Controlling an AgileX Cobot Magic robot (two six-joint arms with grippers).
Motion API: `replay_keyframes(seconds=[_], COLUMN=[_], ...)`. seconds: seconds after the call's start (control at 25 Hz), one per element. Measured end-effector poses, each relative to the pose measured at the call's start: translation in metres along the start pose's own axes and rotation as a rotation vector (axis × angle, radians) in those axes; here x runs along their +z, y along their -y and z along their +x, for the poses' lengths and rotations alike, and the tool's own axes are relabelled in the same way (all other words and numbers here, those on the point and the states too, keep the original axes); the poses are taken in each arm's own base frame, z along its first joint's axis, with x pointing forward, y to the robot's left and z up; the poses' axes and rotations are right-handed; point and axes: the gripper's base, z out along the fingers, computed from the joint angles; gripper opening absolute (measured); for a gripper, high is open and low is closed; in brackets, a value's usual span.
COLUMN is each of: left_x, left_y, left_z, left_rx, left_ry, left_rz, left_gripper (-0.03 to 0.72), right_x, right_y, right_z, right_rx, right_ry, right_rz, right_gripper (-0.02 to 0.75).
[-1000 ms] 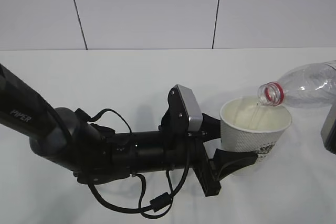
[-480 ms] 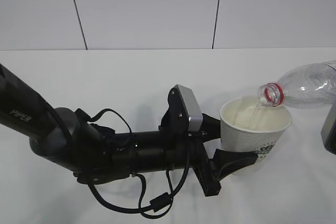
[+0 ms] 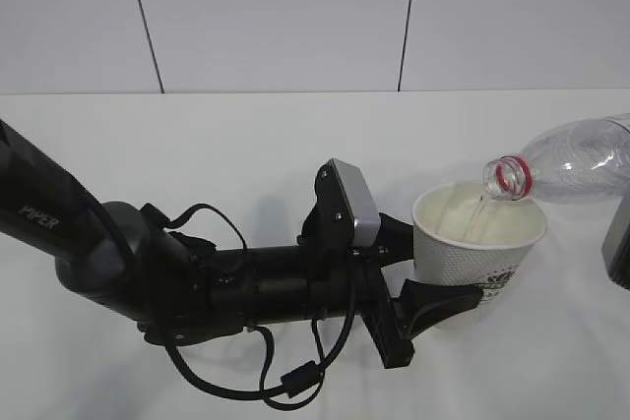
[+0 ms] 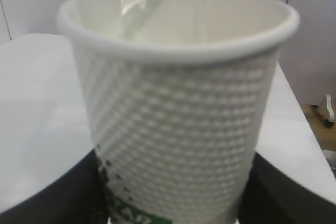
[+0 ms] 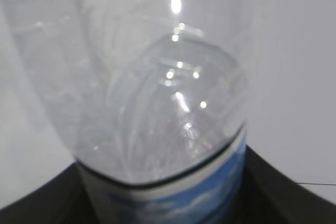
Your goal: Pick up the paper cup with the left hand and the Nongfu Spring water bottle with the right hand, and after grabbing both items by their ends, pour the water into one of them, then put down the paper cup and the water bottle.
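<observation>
**Water Runs From the Bottle Into the Cup**

A small white paper cup point(image 3: 479, 248) with bumpy dots on its side stands upright in the grip of the left hand point(image 3: 430, 272), a black robot arm with loose black cables and a grey camera block. The white word "PIPER" point(image 3: 39, 215) can be read on the arm. Its two black fingers point(image 3: 433, 303) sit one on each side of the cup, low down near the bottom, spread as wide as the cup and pressed on it. The cup is cream inside. There is a green print near its bottom. In the left wrist view the green strip point(image 4: 137, 216) shows white letters that look like "TAR", cut off at the edge, so the whole word cannot be read.

A clear plastic water bottle point(image 3: 571, 162) with a red ring on its neck lies tipped over on the right. Its open mouth is just above the far rim of the cup. A thin stream of water point(image 3: 475, 213) falls from it into the cup.

The right hand point(image 3: 618, 248) is a dark shape at the right edge. In the right wrist view its black fingers point(image 5: 47, 203) sit on both sides of the bottle, gripping it at the label end. The label point(image 5: 173, 203) shows blue and white there. No words can be read on it.

The cup is held over a white table point(image 3: 246, 145), with a pale panelled wall point(image 3: 276, 17) behind.
</observation>
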Motion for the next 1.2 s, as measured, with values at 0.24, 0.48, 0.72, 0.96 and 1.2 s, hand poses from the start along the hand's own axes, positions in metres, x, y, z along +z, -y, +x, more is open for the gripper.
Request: replay_keyframes(seconds=[0.24,0.48,0.72,0.96,1.2], left_x=[0.0000,0.0000,0.0000,0.0000,0.0000], left_y=[0.0000,0.0001,0.0001,0.0001,0.0000], left_z=[0.0002,0.0002,0.0002,0.0002,0.0004], left_rx=[0.000,0.001,0.001,0.001,0.001], left_ry=[-0.002,-0.002,-0.002,-0.002,-0.004], left_rz=[-0.001,0.001,0.001,0.001,0.001], left_gripper=[0.469,0.469,0.469,0.469,0.469], right_x=[0.0000,0.0000,0.0000,0.0000,0.0000], right_y=[0.0000,0.0002,0.0002,0.0002,0.0002], right_z=[0.0000,0.0000,0.0000,0.0000,0.0000], right_rx=[0.000,-0.006,-0.007,-0.007,-0.007], right_ry=[0.000,0.000,0.000,0.000,0.000], right_rz=[0.000,0.002,0.002,0.002,0.002], right_gripper=[0.450,0.450,0.449,0.449,0.450])
